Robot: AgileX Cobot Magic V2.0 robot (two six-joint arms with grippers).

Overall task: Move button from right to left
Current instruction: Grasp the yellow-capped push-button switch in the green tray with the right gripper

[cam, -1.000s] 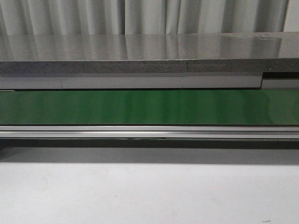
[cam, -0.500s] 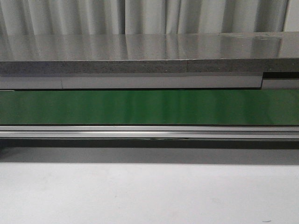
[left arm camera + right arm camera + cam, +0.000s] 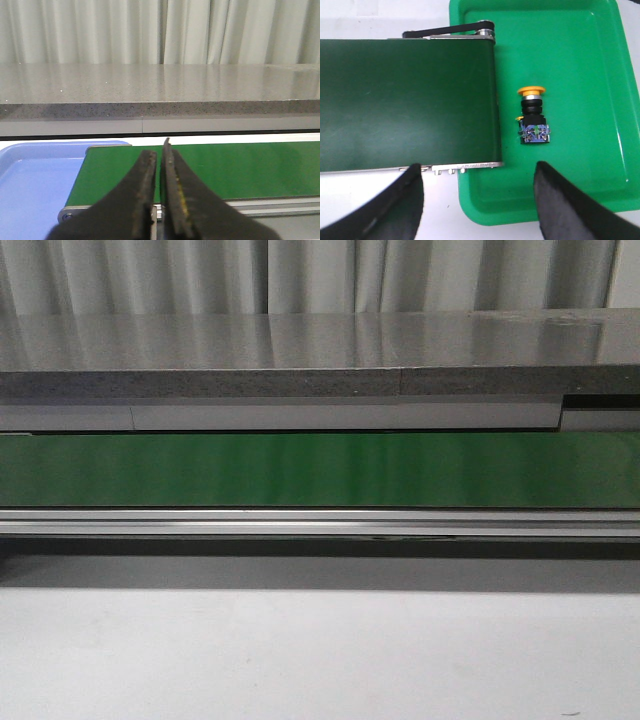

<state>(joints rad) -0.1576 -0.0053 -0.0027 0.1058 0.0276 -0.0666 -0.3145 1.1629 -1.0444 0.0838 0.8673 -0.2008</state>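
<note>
Looking at it, you've barely started: the button (image 3: 533, 116) lies in the green tray (image 3: 585, 60), just beside the belt (image 3: 405, 100). Right gripper (image 3: 477, 192) hovers wide open; left gripper (image 3: 160, 165) nearly closed, empty.

A green conveyor belt (image 3: 320, 470) ran across the middle of the front view, edged below by an aluminium rail (image 3: 320, 524), with a pale surface (image 3: 320, 660) filling the lower part and a grey speckled stone counter (image 3: 300, 350) across the upper part. In the right wrist frame a green tray (image 3: 580, 60) occupied the right side, touching the belt's end, and the button (image 3: 533, 116) lay on its side on the tray floor, centre right. In the left wrist frame a blue tray (image 3: 35, 180) sat lower left, beside the belt's other end.
</note>
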